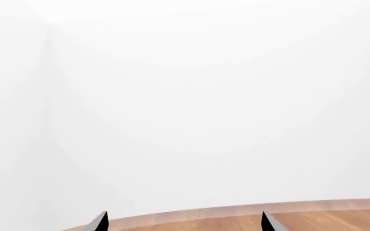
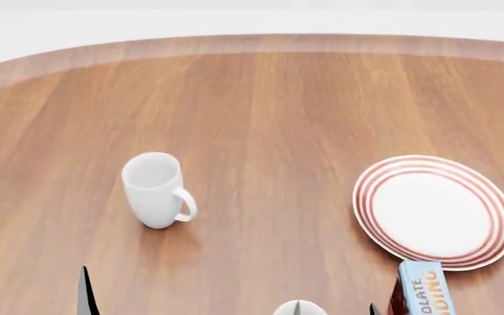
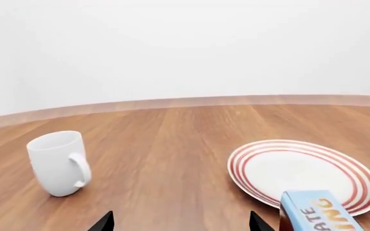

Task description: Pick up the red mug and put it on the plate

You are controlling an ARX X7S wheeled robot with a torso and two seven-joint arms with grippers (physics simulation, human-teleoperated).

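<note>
Right fingers (image 3: 106, 223) and left fingers (image 2: 84, 294) are spread and empty, and the red mug is at most that pale rim (image 2: 298, 307) at the head view's lower edge, so draw back and confirm it, ignoring the white mug (image 2: 153, 189), before you think of the plate (image 2: 363, 200).

I see a plain white mug (image 2: 155, 189), white plate (image 2: 434, 211) with concentric red rings, blue box (image 2: 424, 289) with orange lettering, brown woodgrain table (image 2: 261, 105).

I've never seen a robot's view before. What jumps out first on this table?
The plate with red rings catches the eye first, lying empty on the right of the wooden table. A plain white mug stands upright left of it, well apart. A blue box touches the plate's near edge.
</note>
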